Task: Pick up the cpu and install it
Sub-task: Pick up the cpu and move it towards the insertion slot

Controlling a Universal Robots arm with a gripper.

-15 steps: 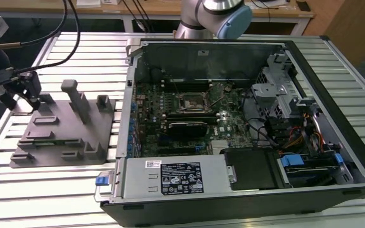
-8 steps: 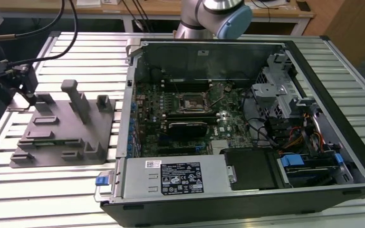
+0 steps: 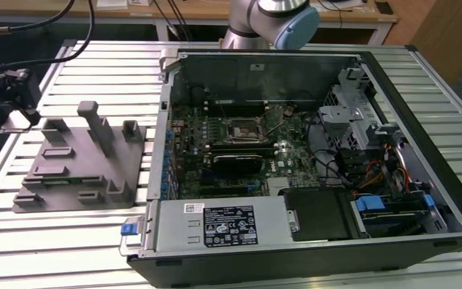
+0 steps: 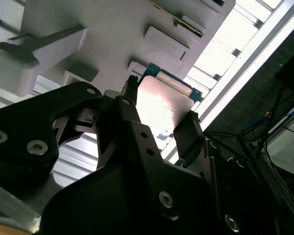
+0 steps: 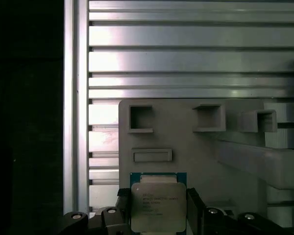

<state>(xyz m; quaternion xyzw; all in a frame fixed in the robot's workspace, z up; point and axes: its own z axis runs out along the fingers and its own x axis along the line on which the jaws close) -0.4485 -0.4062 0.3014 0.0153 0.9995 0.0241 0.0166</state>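
Observation:
The cpu (image 5: 158,198), a small square chip with a pale metal top and a green rim, sits between the two black fingers of my gripper (image 5: 157,215). The fingers press on its opposite edges. In the second wrist view the cpu (image 4: 162,115) shines brightly inside the gripper (image 4: 160,106). It hangs over the grey plastic fixture (image 5: 186,147), near one of its edges. In the exterior view the gripper (image 3: 12,102) is at the far left, beside the fixture (image 3: 79,174). The open socket (image 3: 239,127) lies in the middle of the motherboard (image 3: 283,162).
An open computer case (image 3: 311,241) lies on the slatted aluminium table (image 3: 70,247). It holds a power supply (image 3: 215,226), a drive cage (image 3: 351,102) and cable bundles. A black glossy module (image 3: 235,159) sits below the socket. The fixture carries upright blocks (image 3: 94,120).

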